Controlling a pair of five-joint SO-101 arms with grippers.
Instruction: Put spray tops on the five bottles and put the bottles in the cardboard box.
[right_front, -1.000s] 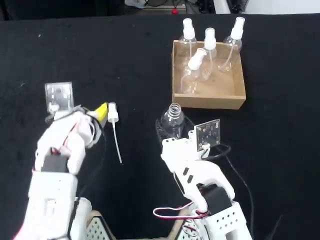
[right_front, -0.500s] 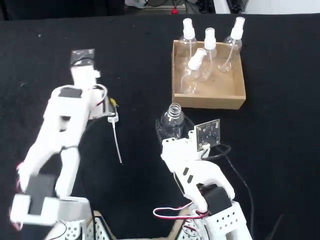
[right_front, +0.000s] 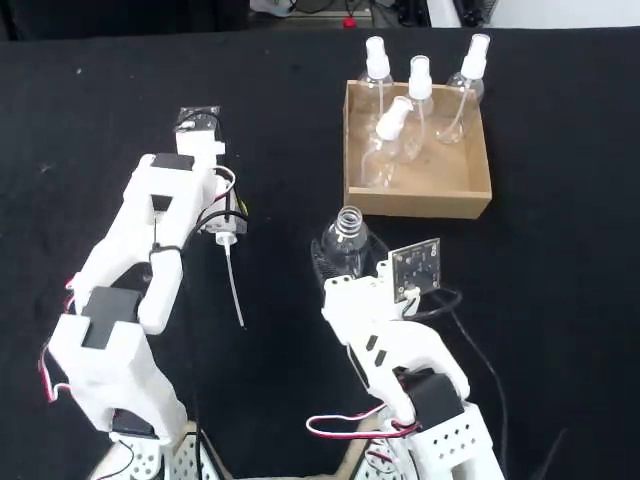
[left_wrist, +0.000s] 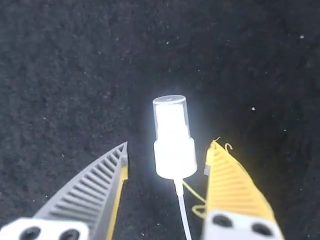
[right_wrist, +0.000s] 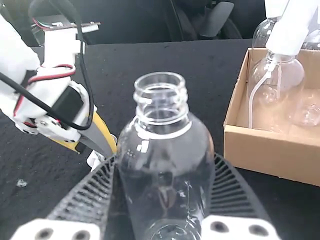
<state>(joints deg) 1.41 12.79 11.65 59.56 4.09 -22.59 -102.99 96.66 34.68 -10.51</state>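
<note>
A white spray top (right_front: 227, 238) with a long dip tube lies flat on the black table, left of centre. My left gripper (right_front: 228, 224) hangs right over it. In the left wrist view the spray top (left_wrist: 173, 137) lies between the grey and yellow fingers of the left gripper (left_wrist: 170, 146), which is open, with a gap on each side. My right gripper (right_front: 345, 262) is shut on an uncapped clear bottle (right_front: 347, 238), held upright just in front of the cardboard box (right_front: 415, 205). The right wrist view shows the bottle (right_wrist: 162, 150) clamped between the ribbed fingers (right_wrist: 95, 192).
Several clear bottles with spray tops (right_front: 418, 95) stand or lean inside the box, whose near wall (right_wrist: 270, 145) lies close beside the held bottle. The left arm's yellow finger (right_wrist: 101, 134) is a short way from the bottle. Black cloth covers the table.
The left arm has come down and moved slightly right, bringing its gripper from beside the spray top to directly over it. The right arm and bottle have stayed still.
</note>
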